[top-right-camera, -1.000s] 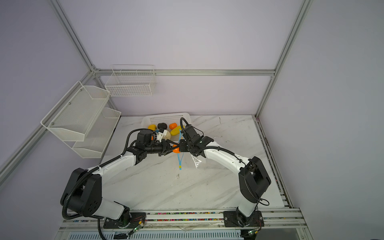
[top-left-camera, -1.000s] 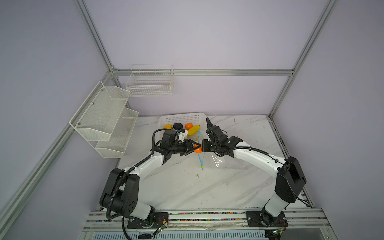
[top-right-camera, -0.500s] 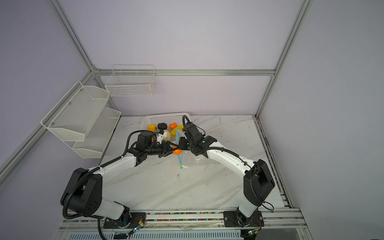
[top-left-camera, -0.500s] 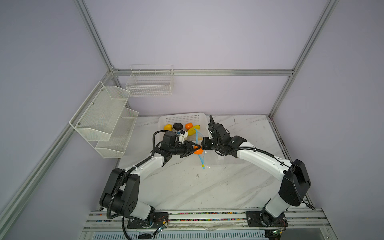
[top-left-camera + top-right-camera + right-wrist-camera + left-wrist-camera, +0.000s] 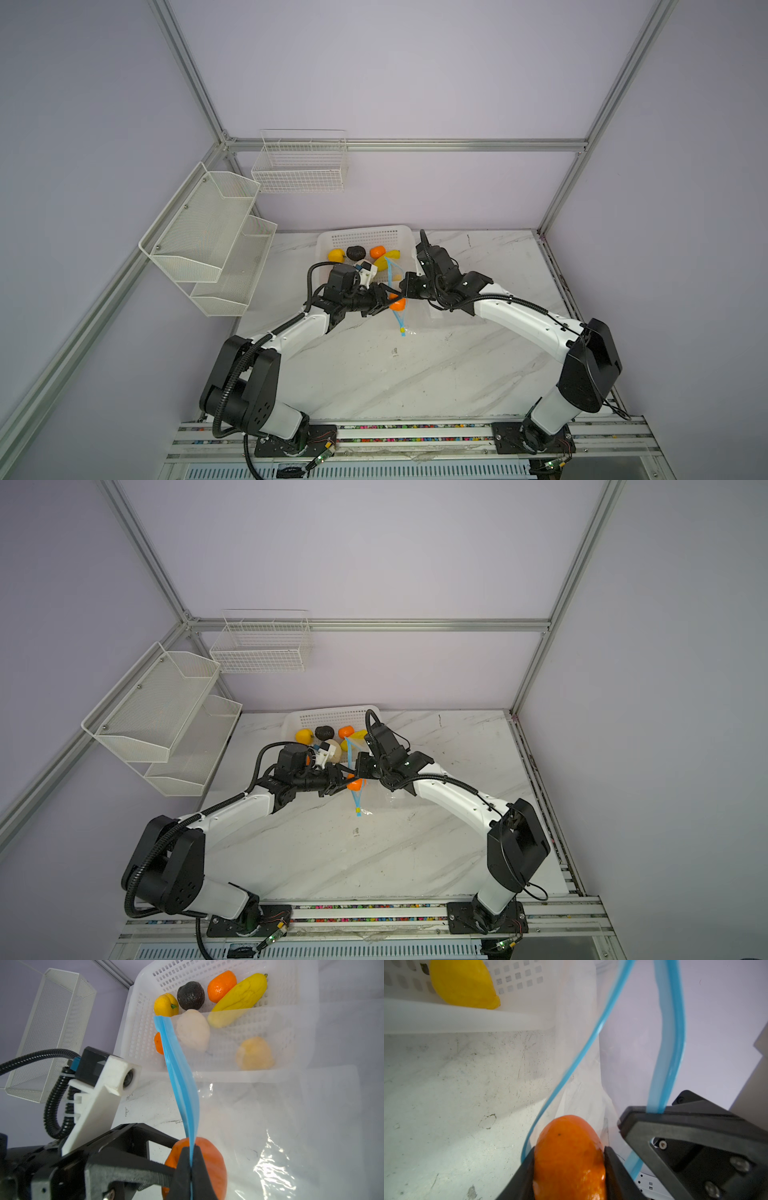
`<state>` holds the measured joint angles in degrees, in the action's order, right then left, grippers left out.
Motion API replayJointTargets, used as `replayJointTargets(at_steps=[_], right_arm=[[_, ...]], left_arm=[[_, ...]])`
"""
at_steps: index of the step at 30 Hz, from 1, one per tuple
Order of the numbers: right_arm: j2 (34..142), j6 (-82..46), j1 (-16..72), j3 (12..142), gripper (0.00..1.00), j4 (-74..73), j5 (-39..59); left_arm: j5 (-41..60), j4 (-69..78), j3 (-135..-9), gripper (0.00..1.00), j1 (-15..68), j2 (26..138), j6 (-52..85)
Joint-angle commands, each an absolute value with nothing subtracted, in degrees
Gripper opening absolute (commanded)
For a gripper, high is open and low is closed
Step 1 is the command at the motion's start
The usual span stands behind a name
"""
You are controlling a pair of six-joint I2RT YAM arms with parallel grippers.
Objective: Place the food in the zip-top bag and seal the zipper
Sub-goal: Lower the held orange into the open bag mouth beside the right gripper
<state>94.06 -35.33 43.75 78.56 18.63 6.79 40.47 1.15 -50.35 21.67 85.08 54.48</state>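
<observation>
L hand (image 5: 569,1172) part-open, clamped on orange fruit (image 5: 568,1147) at mouth of zip-top bag (image 5: 270,1126), btwn the two zipper (image 5: 182,1084) strips. R hand (image 5: 190,1169) pinched tight on upper strip, holding it up off counter (image 5: 415,374). Other food (image 5: 190,995) sits in white basket (image 5: 307,991).

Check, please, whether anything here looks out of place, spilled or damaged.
Nothing stands out. The right gripper pinches the light-blue zipper strip of the clear plastic bag, the left gripper holds an orange toy fruit at its mouth, and the other foods lie in the white perforated basket.
</observation>
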Motion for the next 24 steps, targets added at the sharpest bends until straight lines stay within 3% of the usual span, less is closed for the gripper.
replayJointTargets(at_steps=[1, 8, 17, 24], right_arm=[[92.8, -36.0, 43.5, 78.4, 0.0, 17.1, 7.2], [92.7, -36.1, 43.5, 77.8, 0.0, 16.5, 7.5], [92.4, -36.5, 43.5, 76.9, 0.0, 15.7, 8.3], [92.3, -36.3, 43.5, 76.5, 0.0, 15.6, 8.4]], left_arm=[[39.5, 0.4, -52.1, 0.45, 22.5, 85.2, 55.2], [39.1, -0.4, -53.2, 0.51, 23.4, 86.4, 55.2], [38.8, -2.4, -54.8, 0.67, 23.9, 86.6, 54.2], [38.6, -3.6, -55.1, 0.69, 23.9, 85.9, 53.9]])
